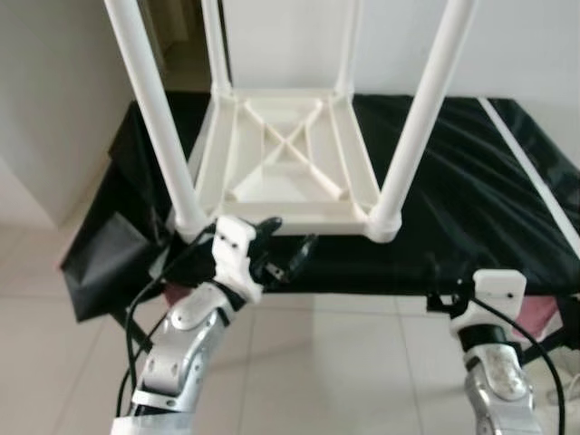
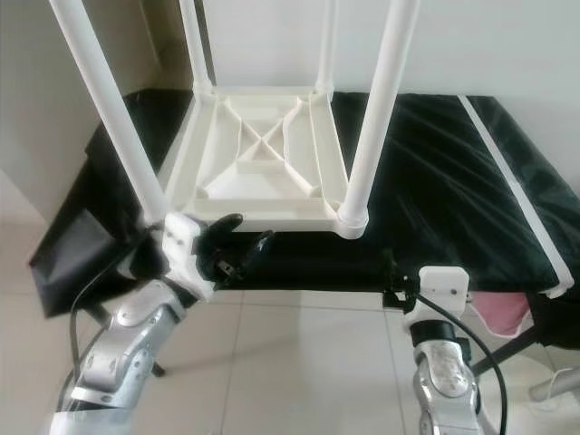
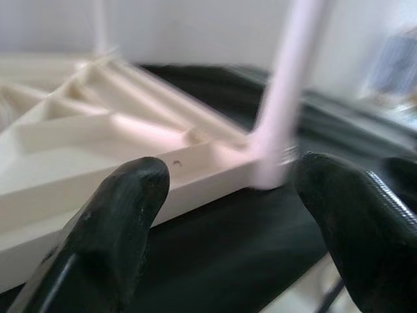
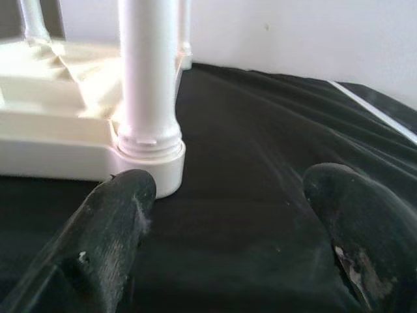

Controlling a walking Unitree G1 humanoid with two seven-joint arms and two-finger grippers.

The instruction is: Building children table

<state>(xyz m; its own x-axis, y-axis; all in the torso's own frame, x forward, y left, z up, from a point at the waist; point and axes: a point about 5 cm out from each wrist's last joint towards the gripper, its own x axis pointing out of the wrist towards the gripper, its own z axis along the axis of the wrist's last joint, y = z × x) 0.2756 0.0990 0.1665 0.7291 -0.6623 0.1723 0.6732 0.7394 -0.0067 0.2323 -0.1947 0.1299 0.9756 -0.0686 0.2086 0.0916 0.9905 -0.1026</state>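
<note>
The children's table (image 1: 285,154) lies upside down on the black-draped counter (image 1: 471,190), its ribbed underside facing up. All 4 white legs stand seated in the corner sockets, so the assembly looks nearly finished; what seems left is checking that each leg is pressed home and turning the table upright.

The left end effector (image 1: 283,256) sits just in front of the near left leg (image 1: 159,118), its fingers (image 3: 117,222) spread wide and holding nothing, with the table's front edge just beyond them. The right end effector (image 4: 228,228) hovers at the counter's front edge, also wide and empty, with the near right leg (image 1: 421,118) and its socket just ahead and to its left.
</note>
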